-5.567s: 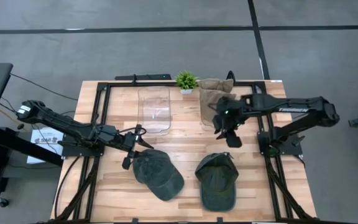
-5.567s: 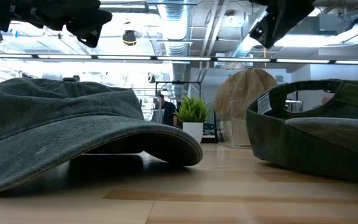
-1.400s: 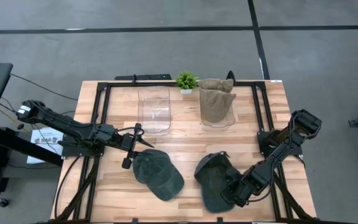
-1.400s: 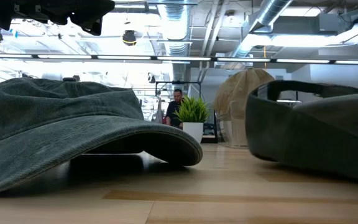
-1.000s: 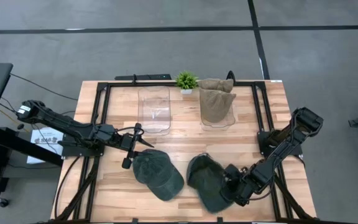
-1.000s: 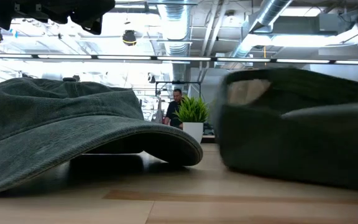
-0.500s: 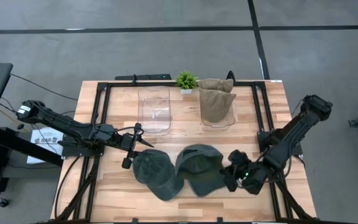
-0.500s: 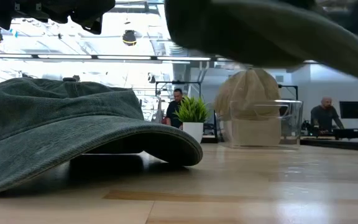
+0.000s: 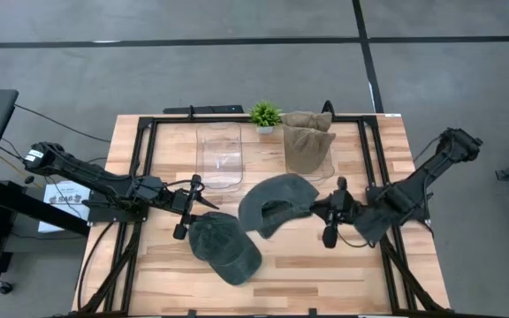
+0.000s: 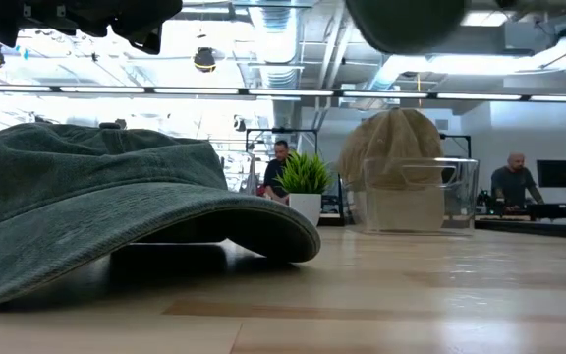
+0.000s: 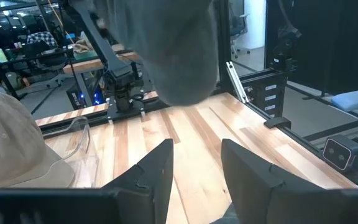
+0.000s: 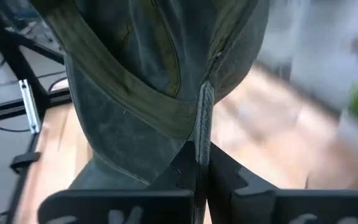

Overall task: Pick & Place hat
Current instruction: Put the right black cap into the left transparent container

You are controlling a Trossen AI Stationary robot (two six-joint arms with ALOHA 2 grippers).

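We see the left gripper [image 9: 193, 205] with its jaws spread and nothing between them, while the right gripper [image 9: 319, 208] has its jaws pressed together on the edge of a dark green hat [image 9: 277, 204], pinching the fabric flat between the fingers [image 12: 194, 163].

Going from the left in the high view, the left arm [image 9: 95, 184] stretches low across the table's [image 9: 352, 274] left side, its wrist reaching toward the middle and its gripper poised just beside the back edge of a second dark green cap [image 9: 224, 248]. That cap lies crown up on the wood near the front edge, its long axis slanting from back-left to front-right, with the brim toward the front right.

Next comes the held hat, lifted clear of the table near the centre, in front of the two clear bins [image 9: 220, 155]. Its long axis runs roughly left to right, the open underside faces up toward the overhead camera, and its right end is at the gripper. In the low view only its underside [image 10: 406, 22] shows at the top edge.

On the right, the right arm [image 9: 422, 177] comes in from its base at the table's right side, elbow out beyond the edge, forearm pointing left toward the centre. Behind, the right-hand bin holds a tan hat [image 9: 307, 140], with a small potted plant [image 9: 264, 115] beside it.
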